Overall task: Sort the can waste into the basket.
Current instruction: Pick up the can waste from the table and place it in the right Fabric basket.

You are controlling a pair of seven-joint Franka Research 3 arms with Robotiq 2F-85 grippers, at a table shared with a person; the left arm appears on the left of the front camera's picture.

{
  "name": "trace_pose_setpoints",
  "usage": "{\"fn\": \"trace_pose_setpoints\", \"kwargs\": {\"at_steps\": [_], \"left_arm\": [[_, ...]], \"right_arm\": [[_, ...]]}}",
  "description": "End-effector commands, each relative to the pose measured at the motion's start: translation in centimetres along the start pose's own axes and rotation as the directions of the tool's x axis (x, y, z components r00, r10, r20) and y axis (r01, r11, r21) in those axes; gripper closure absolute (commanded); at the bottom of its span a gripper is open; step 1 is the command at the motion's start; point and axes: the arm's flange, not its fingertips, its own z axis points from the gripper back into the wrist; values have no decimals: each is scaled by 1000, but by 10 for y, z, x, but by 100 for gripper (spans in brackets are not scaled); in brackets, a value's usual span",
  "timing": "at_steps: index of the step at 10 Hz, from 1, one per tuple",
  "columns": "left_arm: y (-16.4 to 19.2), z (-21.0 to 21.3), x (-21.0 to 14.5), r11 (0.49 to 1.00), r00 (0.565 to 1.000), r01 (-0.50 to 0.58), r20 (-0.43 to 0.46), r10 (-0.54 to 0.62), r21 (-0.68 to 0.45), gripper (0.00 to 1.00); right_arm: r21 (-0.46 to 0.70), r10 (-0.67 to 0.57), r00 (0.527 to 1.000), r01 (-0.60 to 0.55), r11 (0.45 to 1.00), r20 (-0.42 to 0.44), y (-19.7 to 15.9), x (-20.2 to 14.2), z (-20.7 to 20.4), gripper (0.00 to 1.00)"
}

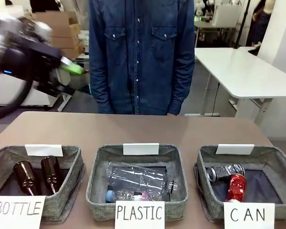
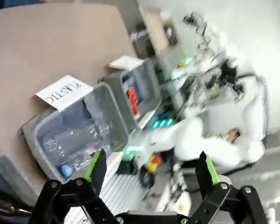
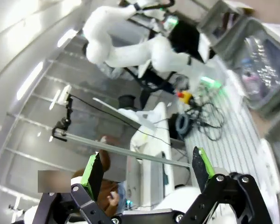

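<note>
Front view puts the three grey woven-fabric baskets along the bottom of the frame, and the sorting looks finished as far as the pictures tell. At lower right, the grey woven-fabric rectangular basket (image 1: 209, 164) with the handwritten "CAN" sign (image 1: 248, 214) holds both cans: the small red metal can with silver ends (image 1: 236, 187) lies toward the front on the dark bottom, and the small black can with white patterned print (image 1: 225, 171) lies on its side just behind it, the two touching or nearly so. The red one's body is glossy and its shape looks sound; the black one shows a round silver end facing the left of the frame. No can shows on the brown worktop (image 1: 133, 129), so nothing appears left to move.

At bottom centre, the like basket signed "PLASTIC" (image 1: 94, 177) carries clear plastic bottles (image 1: 136, 179); at lower left, the one signed "BOTTLE" (image 1: 0, 160) carries two brown glass bottles (image 1: 38, 174).

Farther back, at upper left, the left hand (image 1: 69, 71) is raised well above the worktop and blurred. In the left wrist view the left hand (image 2: 151, 170) has its green-padded fingers spread with nothing between them, and the red can shows small at centre. In the right wrist view the right hand (image 3: 144, 170) is likewise spread and empty, aimed away from the baskets.

Beyond the far edge stands a person in a dark denim shirt (image 1: 140, 57).
</note>
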Motion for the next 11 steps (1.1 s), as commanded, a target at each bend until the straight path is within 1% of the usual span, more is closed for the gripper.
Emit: {"fn": "trace_pose_setpoints", "kwargs": {"at_steps": [1,2,3,4,5,6,11], "left_arm": [[-3,48,-44,985,950,-27,303,79,-173,0],[0,69,-65,979,932,-9,352,82,-206,0],[4,83,-82,973,921,3,379,88,-232,0],[20,88,-94,977,922,-5,377,88,-215,0],[3,95,-44,978,934,-41,340,110,-202,0],[3,95,-44,978,934,-41,340,110,-202,0],[3,95,-44,978,934,-41,340,110,-202,0]], "right_arm": [[61,-42,996,38,997,73,-4,16,-41,0],[27,-130,973,127,992,193,-10,25,-62,0],[-57,-208,921,240,969,331,-12,30,-78,0],[-179,-234,840,359,916,490,-15,36,-84,0],[-288,-173,801,395,872,574,-14,38,-77,0],[-82,-175,942,206,975,287,-37,34,-57,0],[-82,-175,942,206,975,287,-37,34,-57,0]]}}
